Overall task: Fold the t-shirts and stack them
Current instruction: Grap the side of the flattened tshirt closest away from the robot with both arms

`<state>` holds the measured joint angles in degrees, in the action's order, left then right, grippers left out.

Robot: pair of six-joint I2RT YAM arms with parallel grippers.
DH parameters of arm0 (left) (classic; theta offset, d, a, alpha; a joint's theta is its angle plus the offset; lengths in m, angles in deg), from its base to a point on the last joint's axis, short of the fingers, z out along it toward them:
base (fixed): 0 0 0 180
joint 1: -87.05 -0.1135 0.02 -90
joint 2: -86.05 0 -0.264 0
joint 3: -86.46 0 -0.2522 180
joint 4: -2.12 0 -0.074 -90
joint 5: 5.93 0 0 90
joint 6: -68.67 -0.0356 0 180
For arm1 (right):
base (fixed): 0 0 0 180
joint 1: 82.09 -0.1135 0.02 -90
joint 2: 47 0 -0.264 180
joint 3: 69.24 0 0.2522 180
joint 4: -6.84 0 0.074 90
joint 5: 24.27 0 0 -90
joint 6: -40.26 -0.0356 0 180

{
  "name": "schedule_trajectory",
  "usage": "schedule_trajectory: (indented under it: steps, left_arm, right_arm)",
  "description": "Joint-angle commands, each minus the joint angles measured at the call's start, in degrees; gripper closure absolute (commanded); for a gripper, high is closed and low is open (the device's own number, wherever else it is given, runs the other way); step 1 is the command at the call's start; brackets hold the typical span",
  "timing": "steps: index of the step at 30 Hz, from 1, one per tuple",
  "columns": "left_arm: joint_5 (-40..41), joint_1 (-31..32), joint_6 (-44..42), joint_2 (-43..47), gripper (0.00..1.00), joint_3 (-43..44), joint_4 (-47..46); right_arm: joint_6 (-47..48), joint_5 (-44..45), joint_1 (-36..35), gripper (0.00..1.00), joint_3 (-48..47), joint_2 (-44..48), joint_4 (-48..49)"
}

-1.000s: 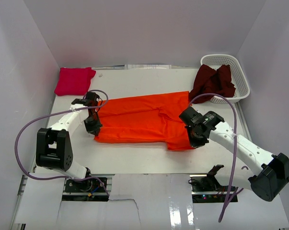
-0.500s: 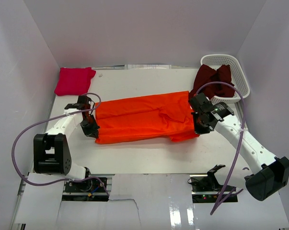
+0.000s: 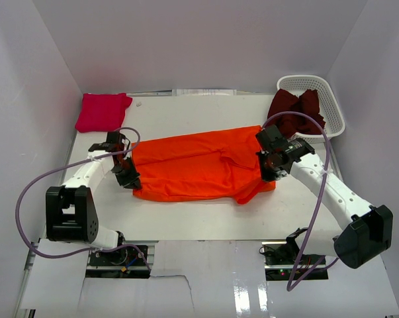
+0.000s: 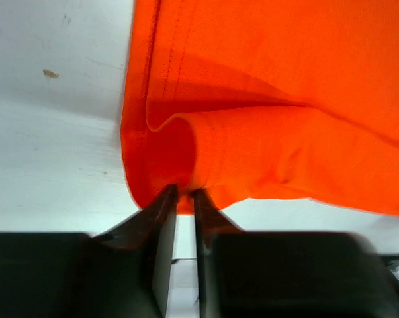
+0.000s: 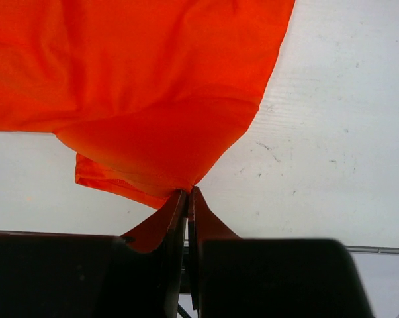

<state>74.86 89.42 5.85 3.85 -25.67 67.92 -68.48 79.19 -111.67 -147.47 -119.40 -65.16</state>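
Three t-shirts are in view. The orange t-shirt (image 3: pixel 199 165) lies spread across the middle of the table (image 3: pixel 206 112), its long axis running left to right, with a doubled layer near its right end. The magenta t-shirt (image 3: pixel 102 111) sits folded at the far left corner. The maroon t-shirt (image 3: pixel 295 109) lies crumpled over the rim of the white lattice basket (image 3: pixel 333 109) at the far right corner.

Gripper state:
- The left gripper (image 4: pixel 182 192) has its jaws nearly closed and pinches a bunched fold at the orange shirt's left end, close to a stitched hem.
- The right gripper (image 5: pixel 188 193) has its jaws pressed almost together on a pointed gather of cloth at the shirt's right end. The fabric fans out from that pinch.

Handling notes (assessment): the orange cloth is light, thin and limp. It has no stiffness of its own, so it is likely to sag between the two grips and wrinkle wherever tension is uneven. A narrow pinch on a single thin layer may slip. Take hold at the hem or a seam, where the cloth is thickest, and catch every layer of the fold in one bite. Hold opposite ends together so the edge between them stays straight.
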Motion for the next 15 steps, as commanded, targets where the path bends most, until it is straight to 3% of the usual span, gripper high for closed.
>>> schedule_trajectory:
  steps: [1,4,7,15]
  left_arm:
    - [0.67,-0.17,-1.95,-0.86,0.67,-0.14,-0.27]
    - [1.04,-0.17,-2.48,-0.43,0.46,-0.67,0.44]
    - [1.56,0.35,-2.22,1.24,0.38,-0.14,1.31]
    - [-0.45,2.20,2.70,5.11,0.37,-0.84,3.17]
  right_arm:
    - [1.16,-2.20,0.32,0.92,1.53,1.21,1.64]
    - [1.16,-2.64,0.32,0.92,2.94,1.74,1.72]
    - [1.16,-3.52,0.32,0.92,3.73,1.82,2.07]
    - [1.51,-4.22,0.40,0.92,4.44,1.21,2.60]
